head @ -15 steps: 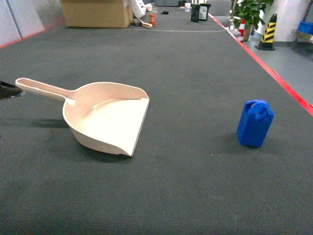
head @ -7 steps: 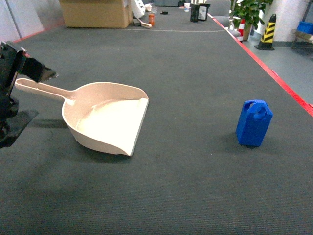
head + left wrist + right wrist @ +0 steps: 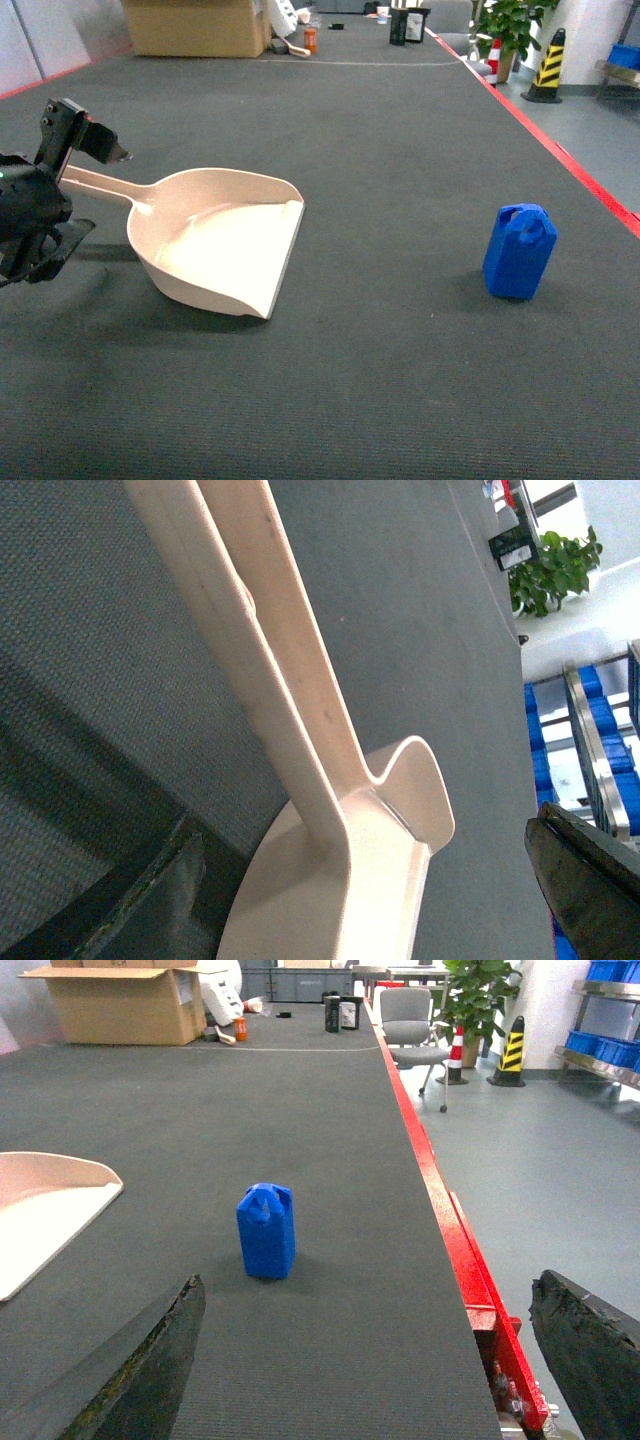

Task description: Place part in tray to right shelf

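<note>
The tray (image 3: 225,240) lies at the left centre of the head view on the dark grey counter (image 3: 380,150), its wide flat lip turned toward the lower middle of the frame and its long straight handle running up and left toward the frame's left edge. The left end effector (image 3: 70,195) sits at that left edge with its dark fingers spread wide, one above the handle's far end and one below it; the handle passes between them, and no finger can be seen touching it. The left wrist view bears this out: the handle (image 3: 265,670) runs from the top of the frame down to the scoop's back wall, while the two dark fingers (image 3: 585,880) show only at the lower left and lower right corners, well apart from the handle on either side. The part (image 3: 519,252) stands upright at the right of the head view, well apart from the tray and far from the left end effector, with bare counter between them. In the right wrist view the part (image 3: 266,1230) stands near the middle of the frame, ahead of the right end effector (image 3: 370,1360), whose two fingers appear at the lower left and lower right, spread apart and holding nothing. A corner of the tray (image 3: 45,1210) shows at that view's left edge. A red strip (image 3: 440,1190) runs along the counter's right side.
</note>
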{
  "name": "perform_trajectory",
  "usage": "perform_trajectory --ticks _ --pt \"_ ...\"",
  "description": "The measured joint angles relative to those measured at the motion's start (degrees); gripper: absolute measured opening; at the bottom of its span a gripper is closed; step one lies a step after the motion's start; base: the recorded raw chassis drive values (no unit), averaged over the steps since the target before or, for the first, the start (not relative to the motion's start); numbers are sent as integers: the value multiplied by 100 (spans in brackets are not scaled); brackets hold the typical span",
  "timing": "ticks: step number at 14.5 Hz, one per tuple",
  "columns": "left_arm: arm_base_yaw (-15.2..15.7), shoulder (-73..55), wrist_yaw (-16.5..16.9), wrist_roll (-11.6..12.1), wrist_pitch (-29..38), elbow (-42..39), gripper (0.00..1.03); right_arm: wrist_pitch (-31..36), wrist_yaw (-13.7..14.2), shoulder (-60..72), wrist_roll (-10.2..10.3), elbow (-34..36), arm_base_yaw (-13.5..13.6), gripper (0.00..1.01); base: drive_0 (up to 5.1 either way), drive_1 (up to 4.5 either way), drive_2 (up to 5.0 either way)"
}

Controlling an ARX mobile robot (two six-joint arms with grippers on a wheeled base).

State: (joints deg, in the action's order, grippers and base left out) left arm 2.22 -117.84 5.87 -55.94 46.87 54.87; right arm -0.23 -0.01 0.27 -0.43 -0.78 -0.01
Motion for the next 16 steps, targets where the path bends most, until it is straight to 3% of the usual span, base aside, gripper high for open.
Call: perform_trajectory --ticks 8,9,13,14,15,16 --pt "391 -1082 234 -120 -44 1344 98 0 -2 0 0 0 0 98 0 0 0" --pt "402 -1187 278 -133 -61 1539 91 0 -2 0 0 0 0 98 0 0 0" --pt "487 -1622 446 -219 -76 2068 43 0 -2 0 0 0 0 98 0 0 0" --pt "507 -1644 492 -319 175 2024 29 0 0 0 0 0 0 98 0 0 0" --pt "505 -1641 601 -608 457 1941 19 0 -2 -2 0 0 0 98 0 0 0" --pt "474 -1598 638 -833 708 1816 17 2 -2 0 -2 0 0 98 0 0 0"
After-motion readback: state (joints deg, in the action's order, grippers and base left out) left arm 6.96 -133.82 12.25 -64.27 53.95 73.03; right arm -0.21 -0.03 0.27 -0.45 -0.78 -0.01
